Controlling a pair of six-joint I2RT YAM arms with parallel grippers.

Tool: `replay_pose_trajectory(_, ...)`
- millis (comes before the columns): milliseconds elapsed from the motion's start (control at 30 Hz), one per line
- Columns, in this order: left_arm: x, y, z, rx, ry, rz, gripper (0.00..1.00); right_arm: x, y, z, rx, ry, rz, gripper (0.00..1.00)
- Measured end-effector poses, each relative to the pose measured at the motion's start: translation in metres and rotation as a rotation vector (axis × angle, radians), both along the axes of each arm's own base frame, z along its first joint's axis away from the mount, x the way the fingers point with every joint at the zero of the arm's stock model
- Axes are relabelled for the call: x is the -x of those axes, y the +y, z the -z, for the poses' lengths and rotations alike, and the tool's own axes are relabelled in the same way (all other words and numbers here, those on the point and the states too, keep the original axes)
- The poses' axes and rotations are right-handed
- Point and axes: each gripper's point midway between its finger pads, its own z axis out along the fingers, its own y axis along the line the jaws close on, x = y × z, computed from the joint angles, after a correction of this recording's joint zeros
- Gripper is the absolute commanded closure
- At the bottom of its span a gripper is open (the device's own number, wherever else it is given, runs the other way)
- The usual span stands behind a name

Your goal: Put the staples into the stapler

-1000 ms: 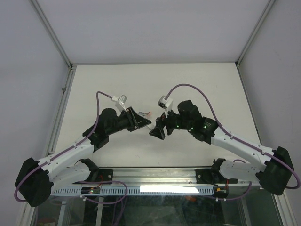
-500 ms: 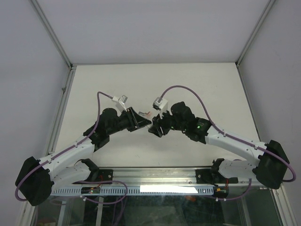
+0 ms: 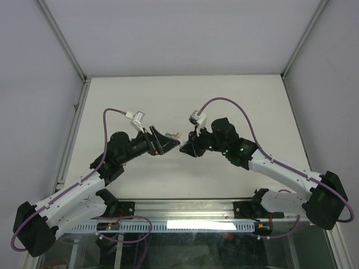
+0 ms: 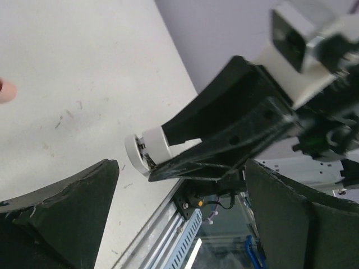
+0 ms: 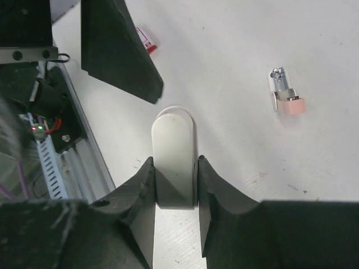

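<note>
Clamping the stapler [image 5: 174,140] by its white body, the right gripper [image 5: 175,163] is pinching narrow, with the rounded end sticking out past its fingertips. The left gripper [image 4: 179,168] is gaping wide and holding nothing, its fingers standing to either side of the right gripper's tip, clear of the stapler. Ahead and to the right of the right gripper, a pink-capped piece [image 5: 286,96] with a metal part is lying on the table [image 5: 252,33], well apart. A red-and-white box [image 5: 147,38] is peeking out beyond a left finger. I cannot make out the staples.
</note>
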Motion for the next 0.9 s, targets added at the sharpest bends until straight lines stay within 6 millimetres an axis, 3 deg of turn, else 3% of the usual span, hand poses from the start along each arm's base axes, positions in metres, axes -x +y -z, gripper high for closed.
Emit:
replay_pose_trajectory(100, 0.008, 0.007, -0.025, 0.027, -0.123, 0.012, 0.01, 0.000, -0.006, -0.010, -0.086, 0.050, -0.022, 1.00)
replay_pose_trajectory(200, 0.015, 0.010, -0.036, 0.025, -0.205, 0.040, 0.06, 0.005, -0.011, -0.023, -0.182, 0.099, -0.065, 1.00)
replay_pose_trajectory(533, 0.033, -0.001, -0.022, -0.039, -0.279, 0.199, 0.38, 0.043, -0.007, -0.066, -0.385, 0.206, -0.314, 1.00)
replay_pose_trajectory(633, 0.038, -0.005, -0.020, -0.035, -0.278, 0.245, 0.42, 0.048, -0.007, -0.069, -0.396, 0.222, -0.341, 1.00)
replay_pose_trajectory(900, 0.048, -0.009, -0.032, 0.007, -0.328, 0.308, 0.40, 0.054, -0.007, -0.069, -0.408, 0.251, -0.376, 1.00)
